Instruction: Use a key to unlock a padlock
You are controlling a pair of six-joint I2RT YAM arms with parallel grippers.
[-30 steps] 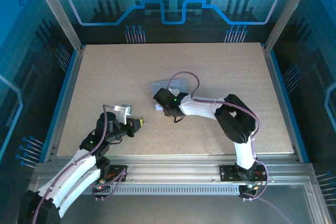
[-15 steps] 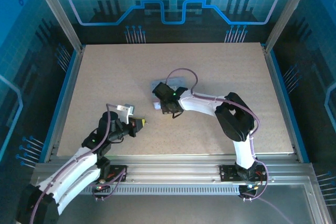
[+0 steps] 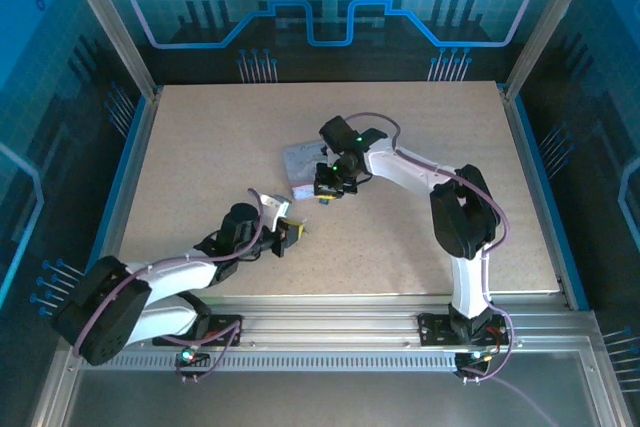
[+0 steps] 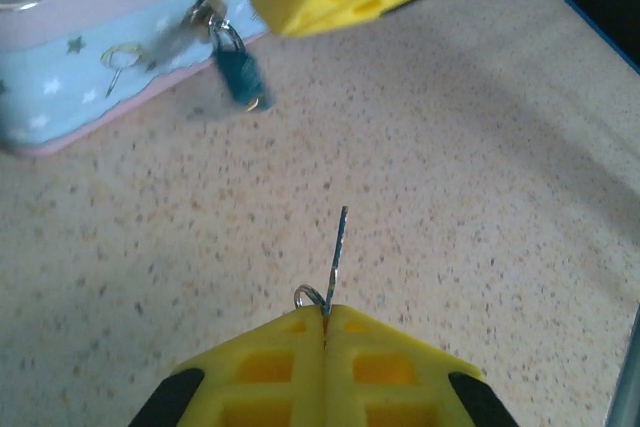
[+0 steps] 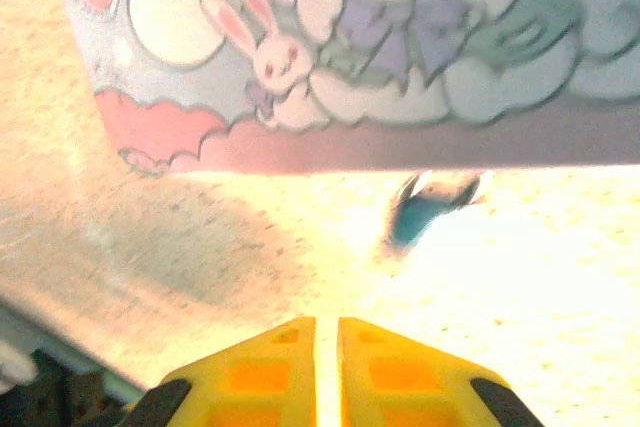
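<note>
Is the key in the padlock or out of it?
Out. The left gripper, shut, holds the key pointing toward the padlock, with bare table between them.

Top cam sat high behind the arm bases, looking down over the whole table (image 3: 420, 147). L wrist cam hung low, v. close, facing fwd along the tabletop. R wrist cam looked steeply down, also close. Both wrist views shared the tin (image 4: 60, 27) & padlock (image 4: 240, 72).
</note>
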